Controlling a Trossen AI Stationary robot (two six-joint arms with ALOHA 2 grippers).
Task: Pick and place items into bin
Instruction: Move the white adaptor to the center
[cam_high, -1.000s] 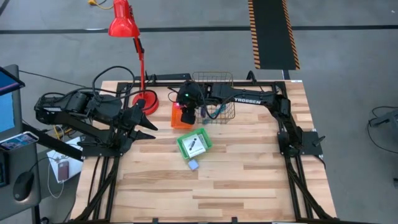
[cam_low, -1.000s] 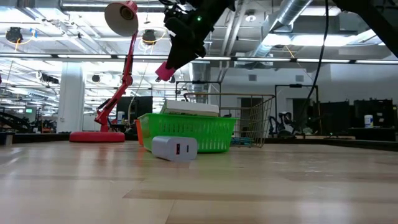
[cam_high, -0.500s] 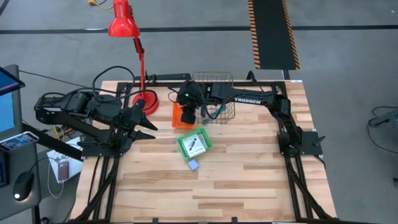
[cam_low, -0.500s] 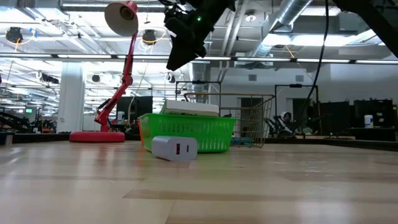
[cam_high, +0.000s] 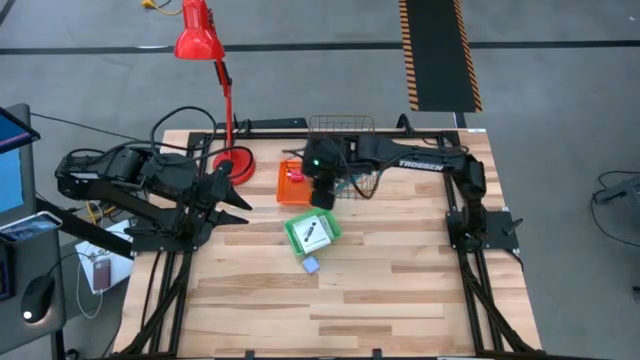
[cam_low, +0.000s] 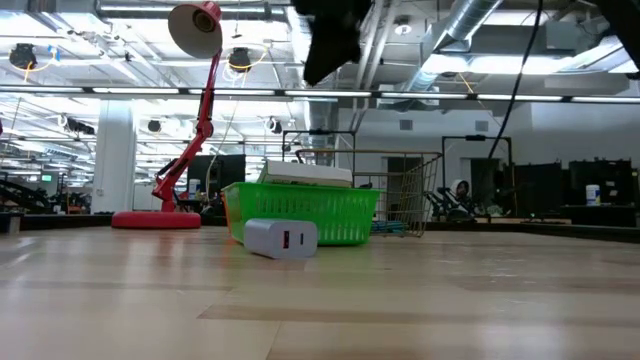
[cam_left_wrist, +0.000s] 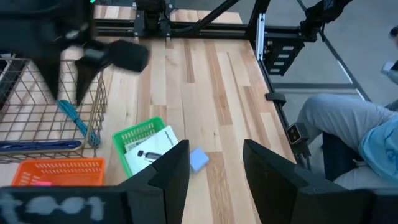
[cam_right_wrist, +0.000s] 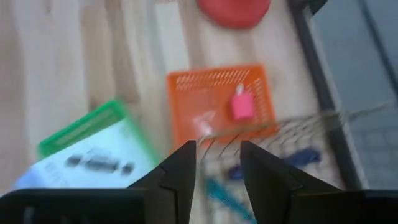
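Observation:
A pink block lies inside the orange bin at the table's far middle. My right gripper hovers partly shut and empty above the bin's right edge, beside the wire basket, which holds a teal pen. A white card pack lies in the green basket. A pale lavender block rests flat on the table in front of it. My left gripper waits open at the table's left, well above the table.
A red desk lamp stands on its round base left of the orange bin. The near half of the wooden table carries nothing. A seated person's legs show beyond the table's edge in the left wrist view.
My right gripper has let go of the pink block, which has dropped into the orange bin. The gripper has then risen and gone toward the table's right edge, from above the bin toward the wire basket.

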